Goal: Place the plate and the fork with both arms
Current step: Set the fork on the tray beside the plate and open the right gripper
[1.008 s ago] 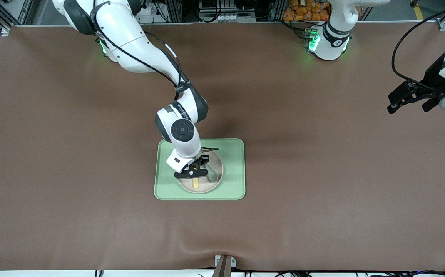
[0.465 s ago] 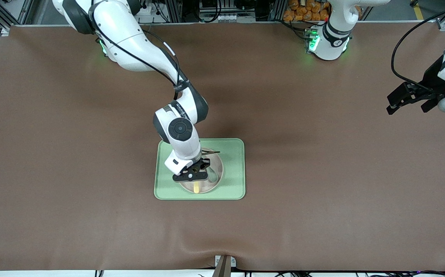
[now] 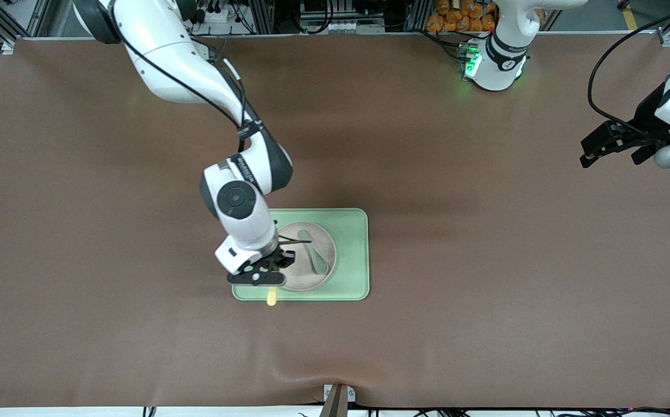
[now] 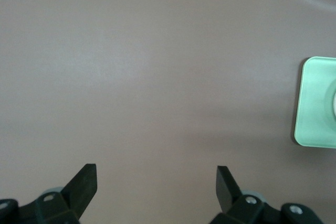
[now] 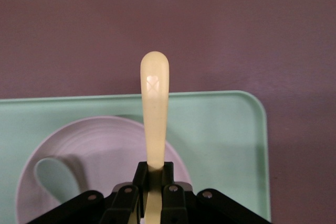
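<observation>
The pale beige-pink plate (image 3: 312, 255) lies on the light-green tray (image 3: 349, 255) near the middle of the table. My right gripper (image 3: 261, 277) is shut on the pale-yellow fork (image 3: 272, 299) and holds it in the air over the tray's corner nearest the front camera, at the right arm's end. In the right wrist view the fork's handle (image 5: 155, 114) sticks out from my right gripper (image 5: 156, 174), above the plate (image 5: 100, 150) and tray (image 5: 231, 145). My left gripper (image 3: 610, 145) is open and empty, up over the bare table at the left arm's end; it also shows in the left wrist view (image 4: 156, 179).
A muted-green spoon (image 3: 315, 258) lies in the plate, also seen in the right wrist view (image 5: 55, 179). The tray's edge shows in the left wrist view (image 4: 315, 103). Brown mat covers the table (image 3: 485, 260).
My right gripper has lifted the fork off the plate and carried it toward the right arm's end, to over the tray's corner. The left arm has barely moved.
</observation>
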